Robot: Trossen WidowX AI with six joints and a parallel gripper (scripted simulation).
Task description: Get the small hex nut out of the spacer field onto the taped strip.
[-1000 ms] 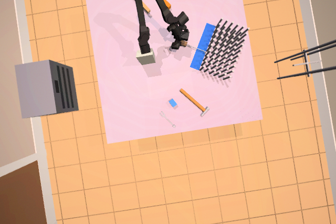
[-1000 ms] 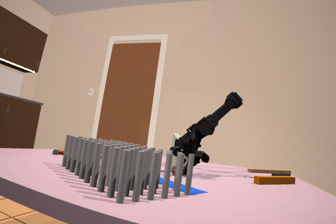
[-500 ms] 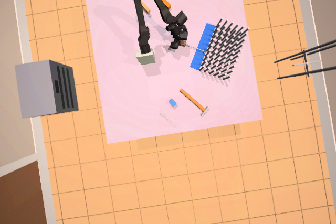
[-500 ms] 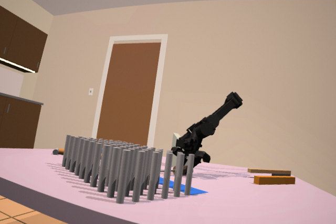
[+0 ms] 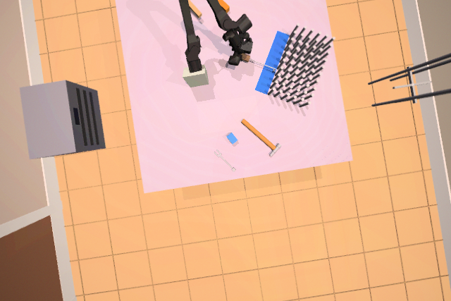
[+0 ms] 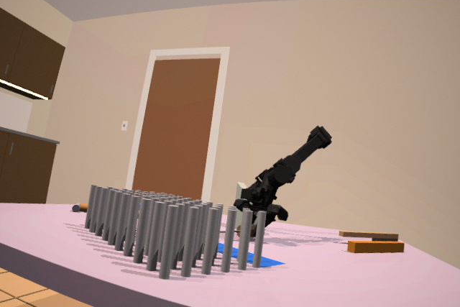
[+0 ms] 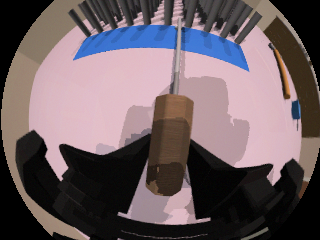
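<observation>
The gripper (image 5: 243,53) (image 6: 256,221) (image 7: 168,139) pinches the tool's brown handle (image 5: 244,57) (image 6: 246,230) (image 7: 171,142), its thin rod (image 5: 260,63) (image 7: 177,65) pointing to twelve o'clock in the wrist view, probably so it can reach between the spacers (image 5: 302,66) (image 6: 169,240) (image 7: 167,12).

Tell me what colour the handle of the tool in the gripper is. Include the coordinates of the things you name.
The handle (image 5: 245,57) (image 6: 246,230) (image 7: 171,137) is brown; the wrist view shows it best.

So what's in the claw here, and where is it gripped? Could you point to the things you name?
A thin metal-shafted tool (image 5: 259,64) (image 7: 177,72), held by its brown wooden handle (image 5: 245,57) (image 7: 172,130).
</observation>
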